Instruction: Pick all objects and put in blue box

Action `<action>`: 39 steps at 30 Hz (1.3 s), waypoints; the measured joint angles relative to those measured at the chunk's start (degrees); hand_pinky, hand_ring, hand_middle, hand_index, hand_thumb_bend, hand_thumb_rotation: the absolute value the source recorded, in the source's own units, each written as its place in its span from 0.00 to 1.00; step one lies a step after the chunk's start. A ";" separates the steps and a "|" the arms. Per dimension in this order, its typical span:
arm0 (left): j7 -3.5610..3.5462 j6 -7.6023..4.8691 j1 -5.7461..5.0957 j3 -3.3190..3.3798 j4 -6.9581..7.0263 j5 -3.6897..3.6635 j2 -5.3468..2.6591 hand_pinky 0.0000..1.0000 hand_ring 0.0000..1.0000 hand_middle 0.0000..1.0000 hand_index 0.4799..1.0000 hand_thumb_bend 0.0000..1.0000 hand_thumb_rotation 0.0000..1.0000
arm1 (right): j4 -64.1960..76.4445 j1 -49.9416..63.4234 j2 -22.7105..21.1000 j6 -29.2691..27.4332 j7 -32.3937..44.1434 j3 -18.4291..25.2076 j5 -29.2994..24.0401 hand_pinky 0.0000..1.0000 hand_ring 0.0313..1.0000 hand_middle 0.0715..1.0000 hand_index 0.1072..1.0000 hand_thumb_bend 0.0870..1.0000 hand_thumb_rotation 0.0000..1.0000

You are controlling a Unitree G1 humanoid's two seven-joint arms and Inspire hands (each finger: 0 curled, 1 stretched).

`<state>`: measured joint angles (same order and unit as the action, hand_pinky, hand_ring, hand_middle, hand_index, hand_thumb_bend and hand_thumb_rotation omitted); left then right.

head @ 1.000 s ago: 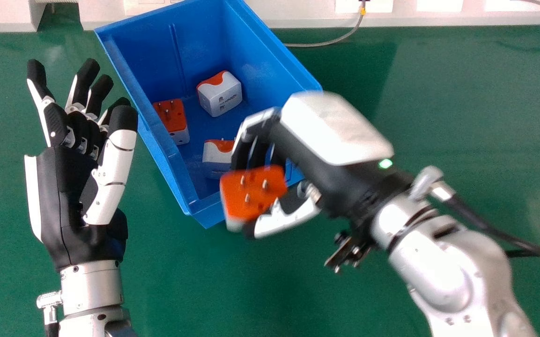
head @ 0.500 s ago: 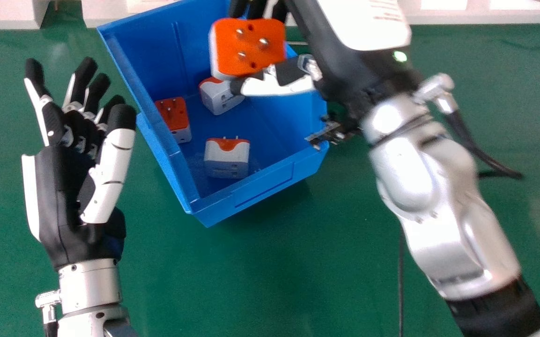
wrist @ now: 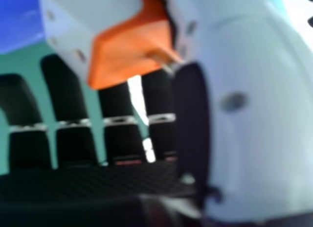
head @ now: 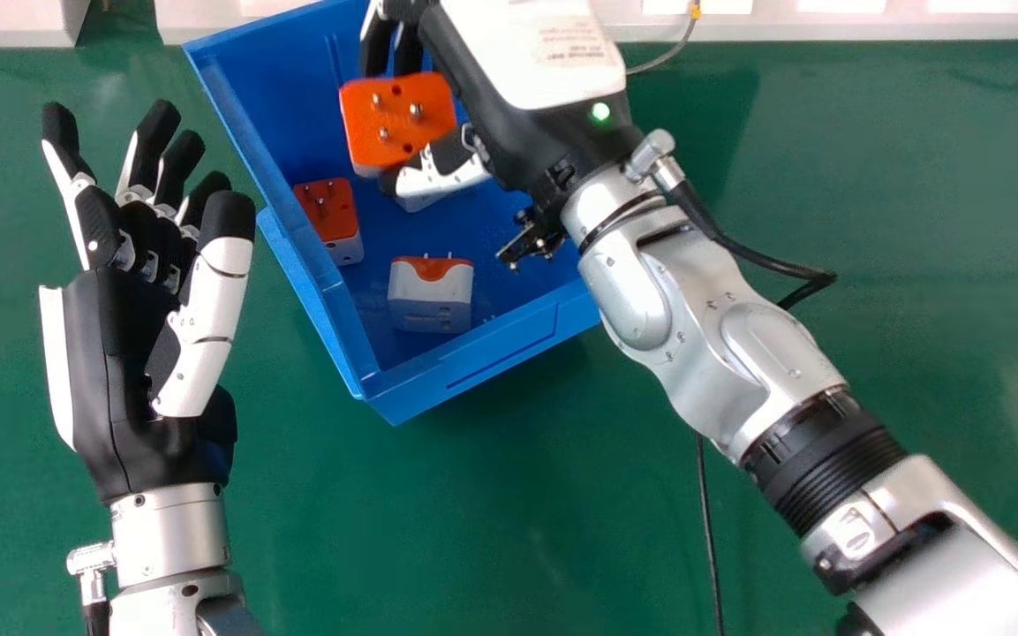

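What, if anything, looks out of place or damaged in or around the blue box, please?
Nothing looks spilled or damaged. The blue box sits at an angle on the green table, and the plug adapters inside lie turned different ways, which seems harmless. The right hand holds another adapter over the box.

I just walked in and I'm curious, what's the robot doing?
Its right robot hand is holding an orange and white plug over the inside of the blue box. Three more plugs lie in there, one partly hidden behind that hand. The left robot hand is open beside the box, holding nothing.
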<state>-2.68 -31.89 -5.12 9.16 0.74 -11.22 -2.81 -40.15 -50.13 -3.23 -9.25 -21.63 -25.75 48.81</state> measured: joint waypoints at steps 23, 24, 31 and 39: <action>0.33 -0.01 0.18 0.01 -0.36 0.07 -0.15 0.87 0.90 0.91 0.78 0.63 0.44 | 11.02 -0.19 -2.38 11.51 2.40 -3.46 5.17 1.00 1.00 1.00 1.00 1.00 0.23; 0.34 0.00 0.21 0.02 -0.36 0.07 -0.18 0.86 0.90 0.91 0.78 0.64 0.44 | 11.12 -0.14 -2.41 11.59 2.38 -3.46 5.17 1.00 1.00 1.00 1.00 1.00 0.24; 0.40 0.00 0.22 -0.01 -0.34 0.07 -0.38 0.86 0.90 0.91 0.78 0.65 0.44 | 14.84 2.18 -3.02 12.08 1.88 -3.30 5.06 1.00 1.00 1.00 1.00 1.00 0.24; 0.27 0.00 -0.52 -1.02 0.12 -0.03 -0.40 0.87 0.91 0.92 0.79 0.65 0.44 | 30.44 13.74 -6.27 2.85 -1.10 1.44 -1.70 1.00 1.00 1.00 1.00 0.98 0.42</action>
<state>-2.41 -31.89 -5.64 8.14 0.85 -11.26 -3.21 -9.71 -36.39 -9.51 -6.40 -22.73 -24.31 47.11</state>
